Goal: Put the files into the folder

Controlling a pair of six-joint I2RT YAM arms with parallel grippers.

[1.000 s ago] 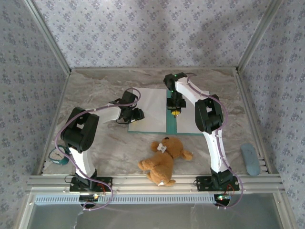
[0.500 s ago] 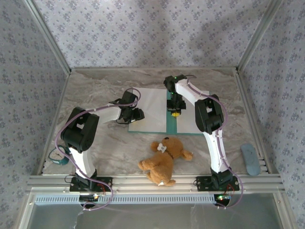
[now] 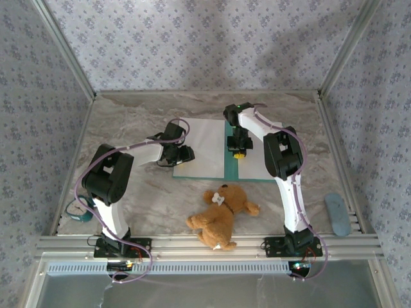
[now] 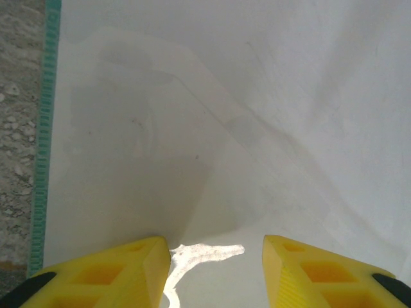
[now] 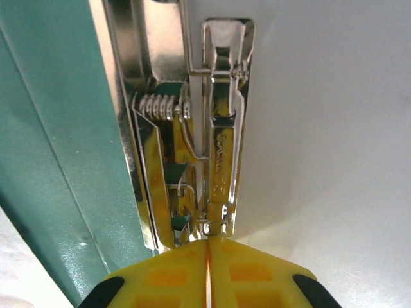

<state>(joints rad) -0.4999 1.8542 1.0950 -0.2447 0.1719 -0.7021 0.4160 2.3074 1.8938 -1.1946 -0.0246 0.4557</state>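
— Where's the folder [image 3: 229, 168]?
— Open flat just beyond the teddy bear [image 3: 221, 215]. It's thin teal card, with white lining [image 3: 207, 146] on both halves and a shiny metal clip [image 5: 215, 128] at the spine.
— Grippers?
— Right gripper [image 5: 209, 256], straight beyond the bear, fingers pressed together at the clip's end. Left gripper [image 4: 215, 256], beyond-left of the bear, jaws partly apart over plain lining, gripping nothing.

Marble table [image 3: 128, 115] carries open folder [image 3: 230, 169] and teddy bear [image 3: 221, 215].

Embossed lettering on the metal clip [image 5: 220, 138] is illegible.
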